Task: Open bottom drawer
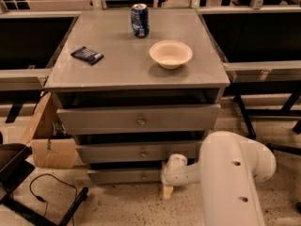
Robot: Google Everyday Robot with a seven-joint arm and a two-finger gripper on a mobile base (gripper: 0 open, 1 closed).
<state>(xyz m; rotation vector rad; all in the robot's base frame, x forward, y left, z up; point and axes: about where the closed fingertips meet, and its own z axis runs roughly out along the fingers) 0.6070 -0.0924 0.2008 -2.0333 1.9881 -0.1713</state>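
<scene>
Speckled floor [122,206]; gripper [168,187] by bottom drawer [123,176], right end

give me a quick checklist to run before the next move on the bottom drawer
1. Bottom drawer shut, ready to pull: ok.
2. Its knob in view and uncovered: ok.
3. End effector on the knob: not ok; it sits to the knob's right and lower, near the floor.
4. Floor in front of the drawer: ok; the cable lies off to the left.
5. Can and bowl back from the top's front edge: ok.
</scene>
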